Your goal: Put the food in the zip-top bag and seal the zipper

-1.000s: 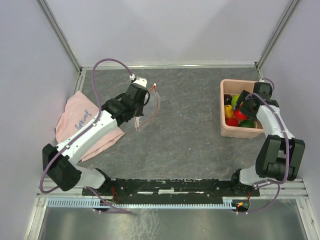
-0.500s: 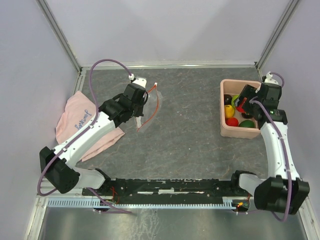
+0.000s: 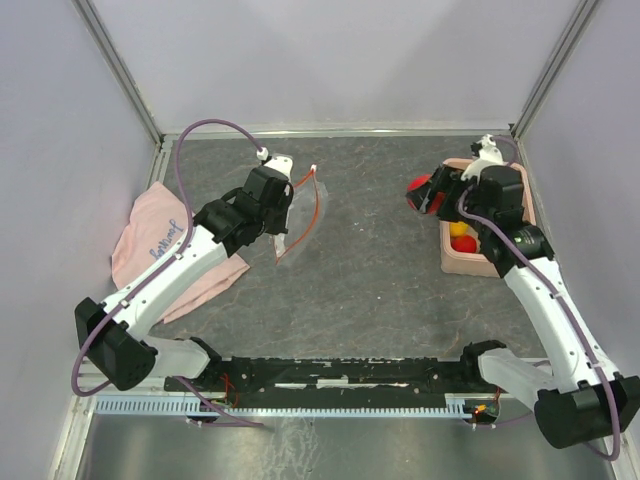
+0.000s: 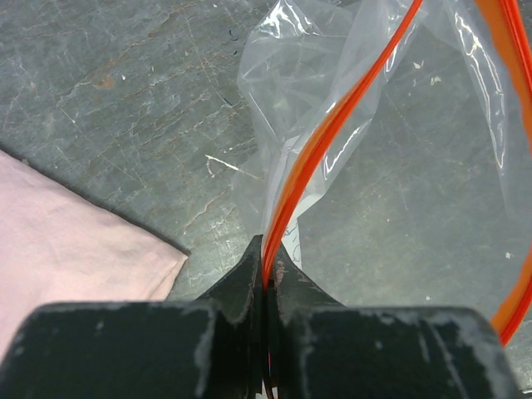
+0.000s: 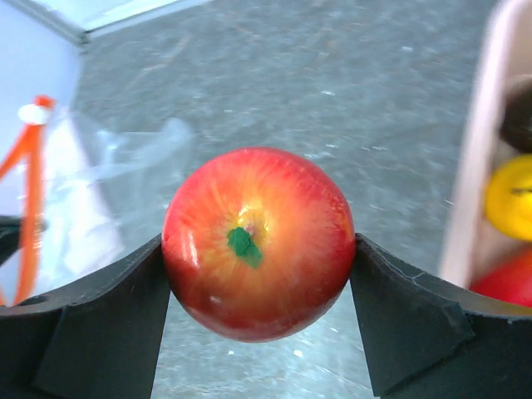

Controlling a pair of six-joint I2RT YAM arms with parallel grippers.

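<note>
The left gripper (image 4: 266,273) is pinching the zipper (image 4: 326,140) of the zip-top bag (image 4: 366,108), with its 2 fingers pressed together on the red-orange strip. The bag is hanging at the left-center of the table (image 3: 370,285), just right of the pink cloth (image 3: 150,240). Its mouth is gaping, since the strip is splitting into 2 lines that are bowing away from each other. The white end piece (image 3: 313,168) is sitting at the far end of the strip. Whether the bag's lower edge is touching the table is not clear.

The right gripper (image 5: 259,249) is clamping the red apple (image 5: 259,241) between its 2 widely spread fingers, 1 on each side of the fruit, with the green stem spot facing the wrist camera. In the top view the apple is hovering over the bare table just left of the pink bin (image 3: 478,266), near its far-left corner and well apart from the bag.

More of the food (image 3: 461,236) is lying inside the bin at the right side. A yellow piece (image 5: 509,195), a red piece (image 5: 509,283) and a dark piece (image 5: 520,120) are showing in the right wrist view.
</note>
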